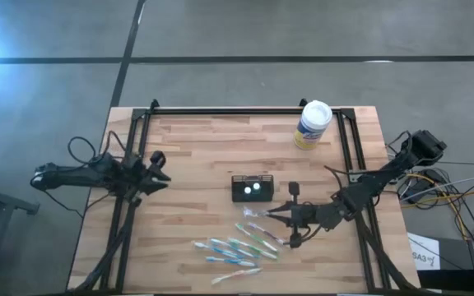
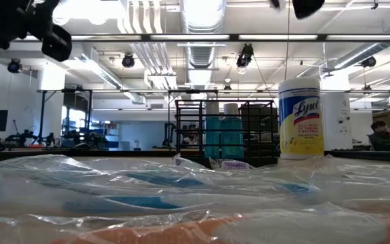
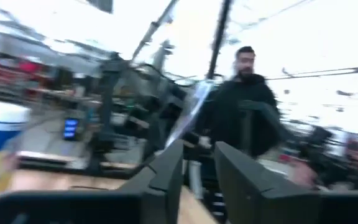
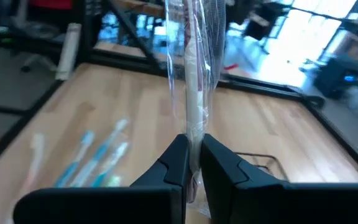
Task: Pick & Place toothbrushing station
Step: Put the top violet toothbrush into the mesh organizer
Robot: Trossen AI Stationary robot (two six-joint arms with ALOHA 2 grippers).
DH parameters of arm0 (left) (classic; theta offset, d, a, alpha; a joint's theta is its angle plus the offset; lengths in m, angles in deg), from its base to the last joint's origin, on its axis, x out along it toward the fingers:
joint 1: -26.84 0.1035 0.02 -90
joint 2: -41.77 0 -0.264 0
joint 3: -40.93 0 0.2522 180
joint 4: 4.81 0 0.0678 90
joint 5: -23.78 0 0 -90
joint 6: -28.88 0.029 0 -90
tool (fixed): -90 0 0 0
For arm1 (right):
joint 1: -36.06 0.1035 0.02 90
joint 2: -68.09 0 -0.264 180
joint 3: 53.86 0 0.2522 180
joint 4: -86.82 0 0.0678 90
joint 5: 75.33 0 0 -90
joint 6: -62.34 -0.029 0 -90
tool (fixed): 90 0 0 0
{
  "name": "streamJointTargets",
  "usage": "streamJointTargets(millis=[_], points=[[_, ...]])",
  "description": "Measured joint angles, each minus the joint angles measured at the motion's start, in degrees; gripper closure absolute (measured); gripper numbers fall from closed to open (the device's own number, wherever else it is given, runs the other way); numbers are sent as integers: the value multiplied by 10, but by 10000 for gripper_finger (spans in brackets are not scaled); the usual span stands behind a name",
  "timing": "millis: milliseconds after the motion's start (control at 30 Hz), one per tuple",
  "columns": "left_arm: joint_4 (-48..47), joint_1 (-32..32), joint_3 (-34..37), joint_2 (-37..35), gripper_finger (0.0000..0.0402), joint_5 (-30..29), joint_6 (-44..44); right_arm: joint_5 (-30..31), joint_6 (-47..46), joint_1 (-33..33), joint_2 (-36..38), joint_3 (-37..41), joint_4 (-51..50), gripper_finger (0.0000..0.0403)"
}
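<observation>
The black toothbrushing station (image 1: pixel 252 188) stands on its base at the middle of the wooden table, two pale spots on its top. Several wrapped toothbrushes (image 1: pixel 235 247) lie flat near the front edge and fill the foreground of the low view (image 2: pixel 181 196). My right gripper (image 1: pixel 274 216) is just right of the station, shut on a clear-wrapped toothbrush (image 4: pixel 191 74). My left gripper (image 1: pixel 161 169) is at the table's left side, held level and pointing right. Its fingers (image 3: pixel 166 177) stand close together with nothing between them. My left gripper has nothing between its two fingers. My right gripper pinches the wrapped toothbrush near one end (image 4: pixel 194 134) between its two fingers, coming level from the table's right. The toothbrush runs on past the fingertips, along the fingers. It looks lifted clear of the table.
A white-lidded, yellow-labelled wipes canister (image 1: pixel 313 123) stands at the far right of the table, also in the low view (image 2: pixel 300 118). Black frame rails (image 1: pixel 245 111) run along the far edge and both sides. A person (image 3: pixel 244 106) stands beyond the table.
</observation>
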Motion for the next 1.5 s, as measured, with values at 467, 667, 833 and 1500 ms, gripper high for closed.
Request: streamJointTargets(millis=[467,667,833,1500], points=[[81,0,-1,132,212,-113,-45,-25,11,-96,1,50,50,378],[80,-4,-16,194,219,-132,-49,-123,55,-112,0,50,106,378],[80,-12,-37,231,220,-132,-45,-140,72,-114,0,50,119,378],[81,-21,-81,298,220,-131,4,-139,49,-113,0,51,116,378]])
